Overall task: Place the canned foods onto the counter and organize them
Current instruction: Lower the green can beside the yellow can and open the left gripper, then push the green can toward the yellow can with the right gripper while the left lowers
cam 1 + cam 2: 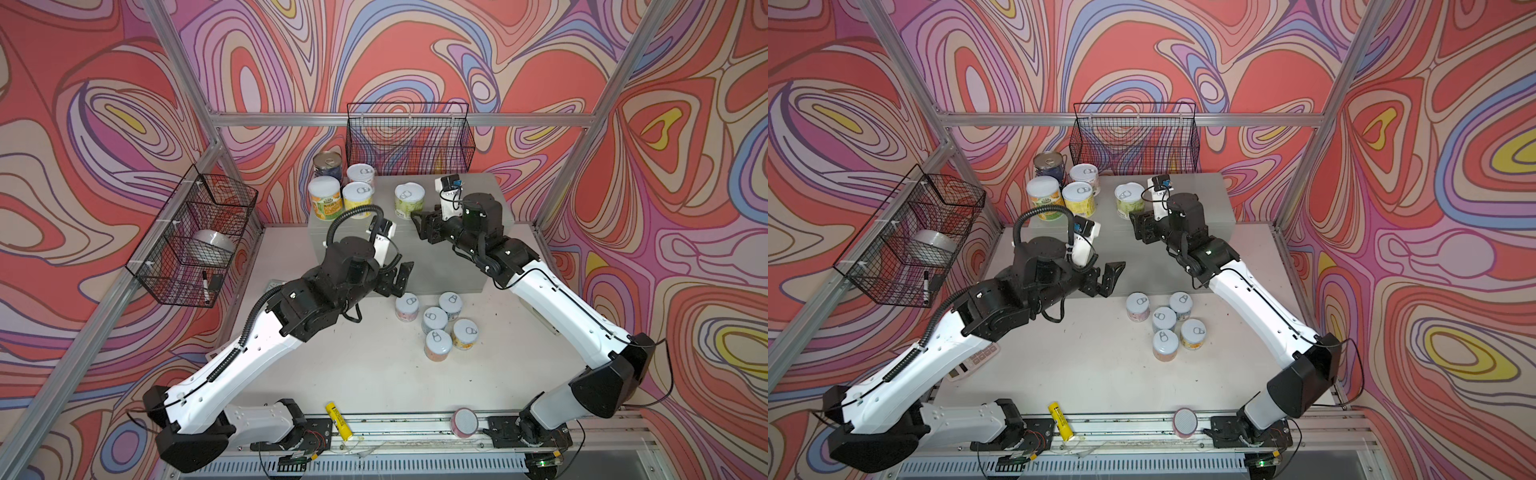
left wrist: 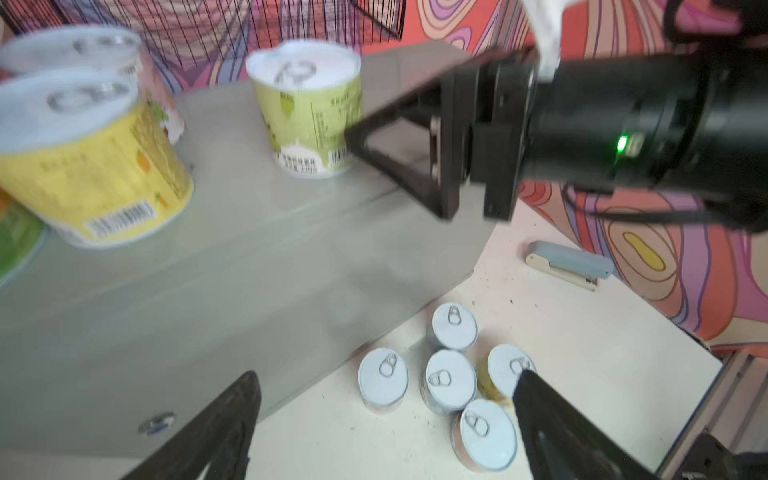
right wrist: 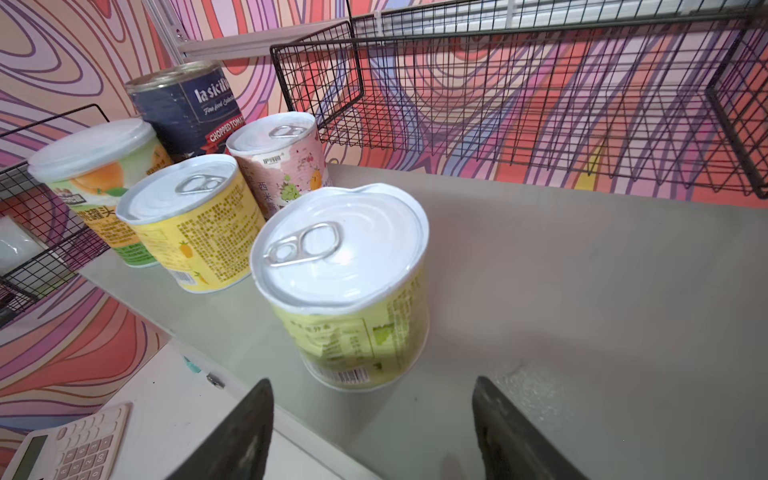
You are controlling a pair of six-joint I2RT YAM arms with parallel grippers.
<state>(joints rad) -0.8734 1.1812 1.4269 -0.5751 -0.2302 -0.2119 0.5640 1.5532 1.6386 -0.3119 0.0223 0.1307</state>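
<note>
Progress: about half done, I judge; five of ten cans stand on the counter [image 1: 440, 270], and five wait on the table [image 1: 353, 374] below its front.
Done, counter's left end: four cans in a tight square, namely the blue can [image 1: 327, 164], pink can [image 1: 360, 173], orange can [image 1: 325, 197] and yellow can [image 1: 357, 199].
Done, counter's middle: the green can [image 1: 409, 199] stands upright, apart from the square; it may want nudging into line.
To do, just before the counter's front: the low cans [image 1: 435, 320], a cluster of five, upright, touching or nearly so.
Left gripper [image 1: 397, 279]: before the counter's front face, above the cluster's left edge; jaws wide, empty.
Right gripper [image 1: 419, 224]: over the counter's front edge, just beside the green can; jaws apart with nothing between them. Whether a finger touches the can I cannot tell.
Look of the cans: short cylinders with white pull-tab lids and pastel labels. The blue can has a bare metal top, the orange can a plain white cap. The table's five look shorter.
</note>
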